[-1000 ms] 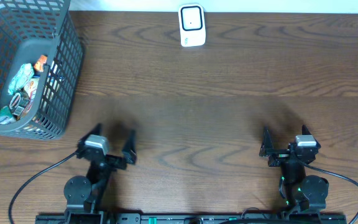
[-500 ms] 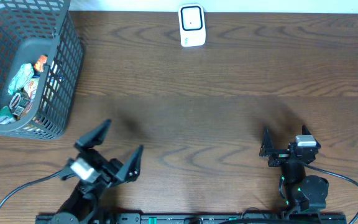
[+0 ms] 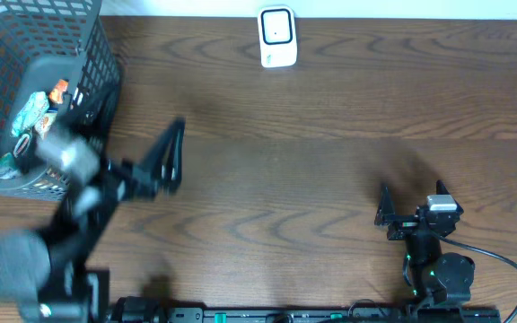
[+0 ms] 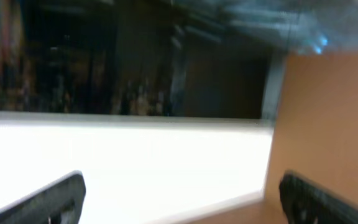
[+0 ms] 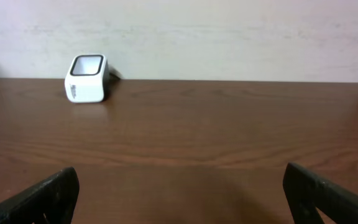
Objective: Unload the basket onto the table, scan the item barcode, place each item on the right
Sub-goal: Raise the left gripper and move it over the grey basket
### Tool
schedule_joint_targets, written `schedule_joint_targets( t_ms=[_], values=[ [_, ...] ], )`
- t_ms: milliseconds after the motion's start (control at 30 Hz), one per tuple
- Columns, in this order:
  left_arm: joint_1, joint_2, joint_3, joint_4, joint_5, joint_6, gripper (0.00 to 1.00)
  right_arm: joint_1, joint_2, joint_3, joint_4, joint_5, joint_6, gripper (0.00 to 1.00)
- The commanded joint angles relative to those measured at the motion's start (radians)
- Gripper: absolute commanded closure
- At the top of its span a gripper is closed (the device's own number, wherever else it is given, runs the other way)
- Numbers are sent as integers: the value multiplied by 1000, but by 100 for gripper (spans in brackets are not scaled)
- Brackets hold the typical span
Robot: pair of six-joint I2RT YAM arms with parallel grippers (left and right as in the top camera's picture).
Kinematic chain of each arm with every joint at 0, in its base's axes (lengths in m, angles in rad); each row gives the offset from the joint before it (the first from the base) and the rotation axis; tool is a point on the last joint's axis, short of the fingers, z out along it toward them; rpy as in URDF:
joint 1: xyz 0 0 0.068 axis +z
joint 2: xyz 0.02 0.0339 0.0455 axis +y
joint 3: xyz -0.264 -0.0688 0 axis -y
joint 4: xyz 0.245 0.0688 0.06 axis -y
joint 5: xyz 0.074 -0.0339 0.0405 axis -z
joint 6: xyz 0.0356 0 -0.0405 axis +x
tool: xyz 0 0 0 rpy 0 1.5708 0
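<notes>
The items point(image 3: 32, 126) I have to scan lie in a loose heap at the bottom of the basket point(image 3: 25, 36), at the far left of the desk point(image 3: 330, 161). None is in my grasp. They are small crumpled packets that touch and overlap, and I cannot make out a barcode on any of them.

The scanner point(image 3: 276, 37) stands at the far edge in the middle, well apart from the basket.

My left gripper point(image 4: 182, 202) is spread wide and empty, high above the desk by the basket's right side. Overhead it shows as a blur, and its own camera gives only smear, with no item to aim at.

That is my first worry: once my open fingers come down close to the mesh, a tip could catch in a hole or knock the rim, and the basket would slide or tip.

Going in without a clear view, I could also close on two packets at once, or pinch one by a loose corner and lose it on the way to the scanner.

If the barcode ends up under my fingers or facing away, I judge the scan will fail.

My right gripper point(image 5: 182, 199) is released and empty, low at the near right, facing the scanner
</notes>
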Motion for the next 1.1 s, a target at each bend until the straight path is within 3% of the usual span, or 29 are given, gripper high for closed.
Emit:
schedule_joint_targets(
  t_ms=[0,67,167,233,267,433,667,900,1000,1067],
  values=[
    [3,208,345,-308,47,143,3,-1,-6,-2,-6,0,-11,1],
    [3,309,523,-512,-21,257,2,-1,-6,-2,-6,0,-11,1],
    [3,448,765,-769,-249,373,2,-1,-6,-2,-6,0,-11,1],
    [3,531,905,-896,-444,458,2,-1,-6,-2,-6,0,-11,1],
    [3,596,998,-962,-648,529,2,-1,-6,-2,-6,0,-11,1],
    [72,684,1040,-974,-979,587,3,-1,-6,-2,-6,0,-11,1],
    [314,766,1039,-1031,-971,480,2,-1,-6,-2,-6,0,-11,1],
    [476,824,1016,-1101,-561,478,3,-1,-6,-2,-6,0,-11,1],
    [492,843,1011,-1065,-535,470,2,-1,-6,-2,-6,0,-11,1],
    [500,860,1011,-1053,-544,402,2,-1,-6,-2,-6,0,-11,1]
  ],
)
